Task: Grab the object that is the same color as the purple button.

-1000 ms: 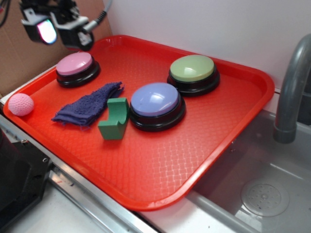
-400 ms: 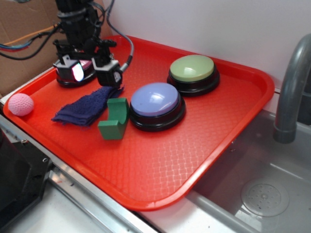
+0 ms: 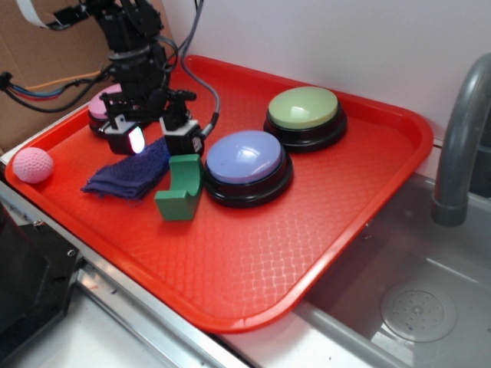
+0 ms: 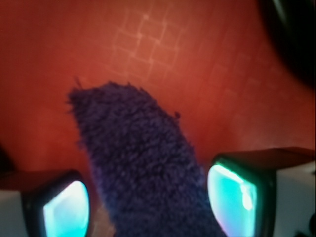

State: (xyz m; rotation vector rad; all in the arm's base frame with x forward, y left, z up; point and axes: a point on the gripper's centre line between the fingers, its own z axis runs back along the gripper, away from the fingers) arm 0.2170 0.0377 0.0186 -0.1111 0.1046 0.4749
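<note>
The dark purple-blue knitted rag (image 3: 126, 178) lies on the red tray (image 3: 253, 261), left of the green block. In the wrist view the rag (image 4: 143, 163) fills the gap between my two glowing pads. My gripper (image 3: 153, 142) is open, low over the rag's far end, one finger on each side of it. The purple button (image 3: 247, 159), lavender-blue dome on a black base, stands just right of the gripper.
A green notched block (image 3: 181, 188) stands between the rag and the purple button. A pink-topped button (image 3: 103, 107) sits behind the gripper, a green-topped button (image 3: 304, 110) at the back. A pink knitted ball (image 3: 33, 165) lies at the tray's left edge. A grey faucet (image 3: 460, 130) and sink are at right.
My gripper has come down from above the tray's far left corner and moved right and forward, and now straddles the far end of the rag. The rag has not moved.
</note>
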